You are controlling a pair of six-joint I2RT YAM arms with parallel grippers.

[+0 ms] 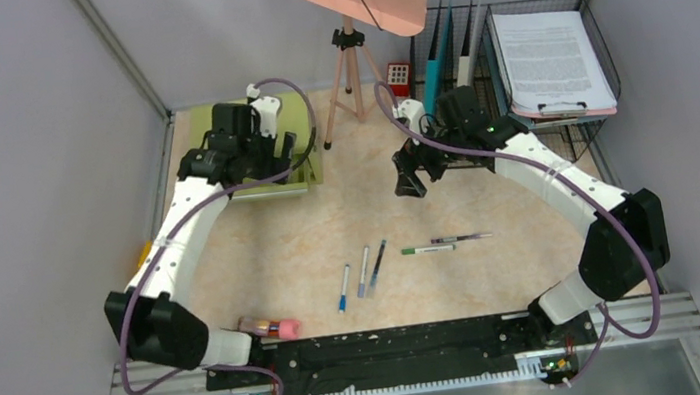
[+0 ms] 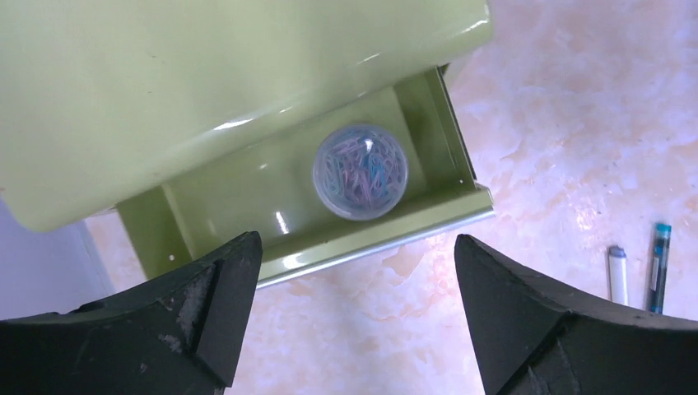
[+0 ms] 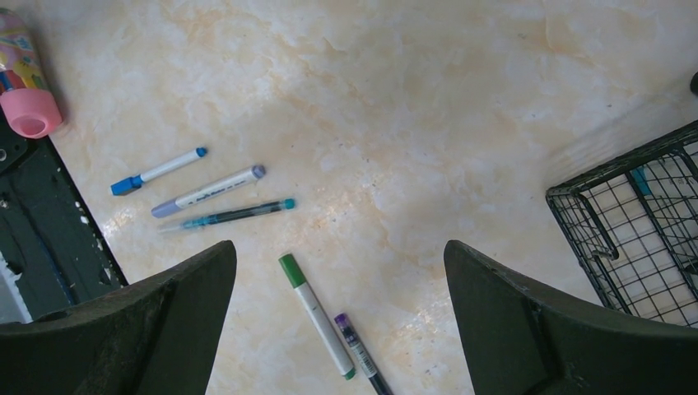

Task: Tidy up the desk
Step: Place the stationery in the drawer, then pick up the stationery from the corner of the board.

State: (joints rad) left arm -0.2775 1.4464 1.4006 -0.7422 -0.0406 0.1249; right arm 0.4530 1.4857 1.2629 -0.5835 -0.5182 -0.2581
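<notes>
pale beige marbled desk (image 1: 270, 237), scattered pens (image 1: 364, 271) nearest. right gripper (image 3: 338, 247) is held above it, spread wide, empty; left gripper (image 2: 354, 247), likewise wide and empty, over open green metal drawer (image 2: 230, 206) containing clear round paper-clip tub (image 2: 360, 171).

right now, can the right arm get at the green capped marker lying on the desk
Probably yes. The green-capped marker lies flat on bare desk, in plain view beneath the open right tool, with nothing over it. Only the purple pen beside it crowds one side.

Paperclip tub (image 2: 360, 171) in the drawer (image 2: 387, 240) at rear left; pens (image 1: 364, 270) on the desk (image 1: 497, 280)
</notes>
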